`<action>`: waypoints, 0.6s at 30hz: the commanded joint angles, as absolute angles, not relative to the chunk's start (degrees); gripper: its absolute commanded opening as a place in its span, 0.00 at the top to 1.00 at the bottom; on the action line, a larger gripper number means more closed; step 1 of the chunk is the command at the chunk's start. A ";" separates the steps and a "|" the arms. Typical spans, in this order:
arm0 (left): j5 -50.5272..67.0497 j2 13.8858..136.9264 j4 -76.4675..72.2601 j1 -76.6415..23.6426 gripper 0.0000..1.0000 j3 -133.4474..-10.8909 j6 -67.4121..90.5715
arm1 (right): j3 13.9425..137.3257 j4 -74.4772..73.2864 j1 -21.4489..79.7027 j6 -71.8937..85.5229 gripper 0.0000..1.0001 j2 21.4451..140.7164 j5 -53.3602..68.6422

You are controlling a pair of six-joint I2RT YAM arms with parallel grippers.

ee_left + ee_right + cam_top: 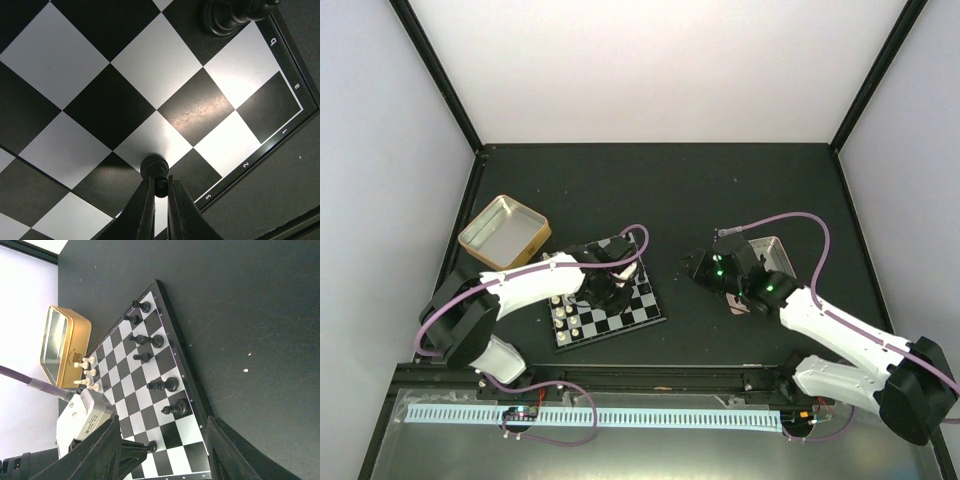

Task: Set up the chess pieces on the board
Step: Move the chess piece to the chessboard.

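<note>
One black pawn (154, 169) is sitting pinched in the left pincer (160, 184) near the rim of the board (150, 65); the right pincer (164, 422) is hanging spread wide, holding nothing.

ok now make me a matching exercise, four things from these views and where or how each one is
1 left claw
2 right claw
3 gold tin
4 white pieces

a open, right of the board
b on the board's edge nearest the tin
c on the table, left of the board
d shut on a black pawn

Pairs: 1-d, 2-a, 3-c, 4-b
</note>
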State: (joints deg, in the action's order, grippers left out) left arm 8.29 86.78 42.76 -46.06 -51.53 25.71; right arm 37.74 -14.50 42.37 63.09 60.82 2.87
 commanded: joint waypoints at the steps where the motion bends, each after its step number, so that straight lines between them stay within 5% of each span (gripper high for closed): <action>1: 4.81 88.14 41.24 -45.79 0.99 -52.63 26.96 | 37.00 -15.31 42.22 62.41 0.52 58.91 -0.09; 18: 0.43 93.06 37.54 -41.59 0.98 -61.19 28.19 | 36.47 -16.08 42.17 62.54 0.52 57.03 -1.64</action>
